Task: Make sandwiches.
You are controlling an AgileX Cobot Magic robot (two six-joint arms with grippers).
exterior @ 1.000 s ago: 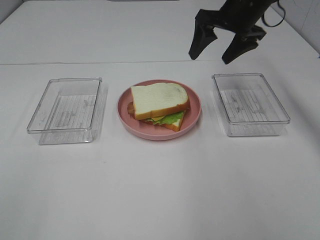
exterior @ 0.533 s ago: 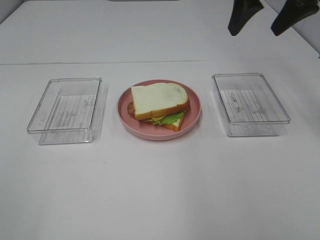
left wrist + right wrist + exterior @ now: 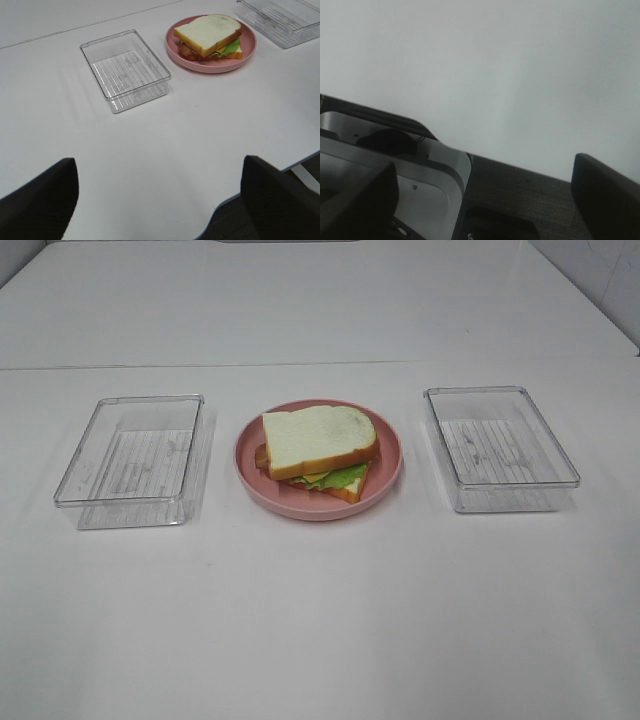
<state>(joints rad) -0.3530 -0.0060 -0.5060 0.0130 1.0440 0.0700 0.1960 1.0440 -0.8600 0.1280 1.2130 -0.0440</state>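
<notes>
One assembled sandwich (image 3: 320, 443) lies on the round pink plate (image 3: 290, 503) at the table's middle: a white bread slice on top, green lettuce, yellow cheese and reddish-brown bacon peeking out, another slice underneath. The left wrist view shows the same sandwich (image 3: 209, 36) on the plate (image 3: 212, 68), far from my left gripper (image 3: 157, 167). That gripper stands open and empty above the table's near edge. My right gripper (image 3: 482, 167) is open too, with nothing in it, and faces down at the white table top, with some grey equipment past the table's edge. Neither gripper appears in the exterior high view.
A clear plastic tray (image 3: 130, 455) stands left of the plate and another (image 3: 500, 445) right of it, both holding nothing. In the left wrist view the nearer tray (image 3: 125, 70) is beside the plate, and the table edge (image 3: 220, 210) runs close below.
My right gripper, open above the back right of the table, has risen and gone out of the exterior high view. The sandwich, plate and trays have not moved.
</notes>
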